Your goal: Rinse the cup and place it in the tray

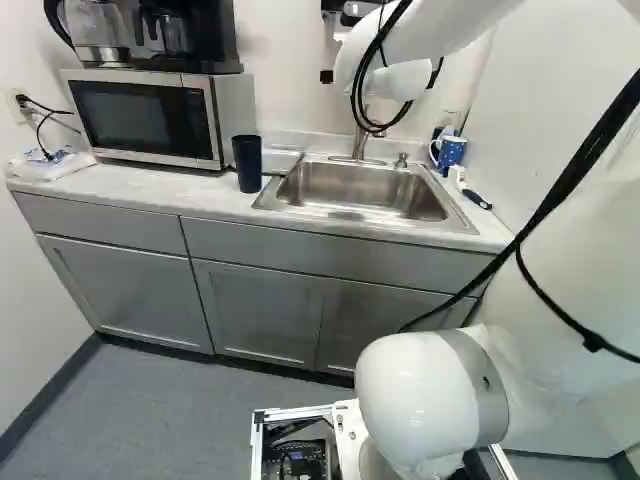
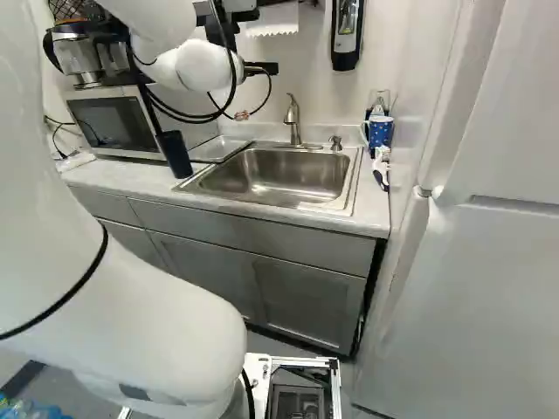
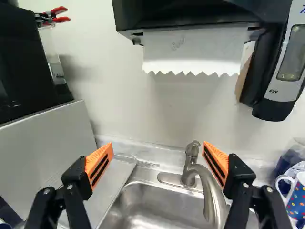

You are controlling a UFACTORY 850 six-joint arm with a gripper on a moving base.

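The robot's gripper is open, with its two orange pads spread wide apart. It is up high over the sink and points at the white wall. In the wrist view, the bendy silver tap is ahead and shows in the gap, close to one finger. The dark blue cup stands on the counter, just beside the sink and near the front corner of the microwave. The flat tray lies between the microwave and the sink. A black coffee maker sits on top of the microwave. On the other side of the sink is a blue mug with dots, and a brush lies close to it. White paper with a zigzag edge hangs from a black holder on the wall, and a soap box hangs beside it.
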